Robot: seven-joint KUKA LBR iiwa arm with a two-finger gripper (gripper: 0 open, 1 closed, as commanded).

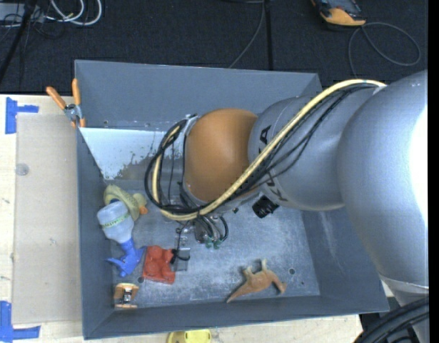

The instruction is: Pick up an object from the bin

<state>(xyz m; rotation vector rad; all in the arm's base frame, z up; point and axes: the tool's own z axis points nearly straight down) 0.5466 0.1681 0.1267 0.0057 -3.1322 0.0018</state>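
The arm (390,163) is seen reaching into the bin (205,91) from the right, with the orange cover (215,152) over the bin's middle and cables (162,184) looped on its left side. The gripper (182,252) is lowered below the cover, towards the near left part of the floor. How far it is opened cannot be told, and nothing is seen held in it. A red block (158,264) is lying just left of the gripper tip; whether it is touched cannot be told. A blue spray head is set just left of the block. Its clear bottle (115,220) and a yellow piece (126,199) are found farther back along the left wall. A small orange item (124,294) is placed in the near left corner. A tan dinosaur (256,281) is lying by the near wall, well apart to the right of the gripper.
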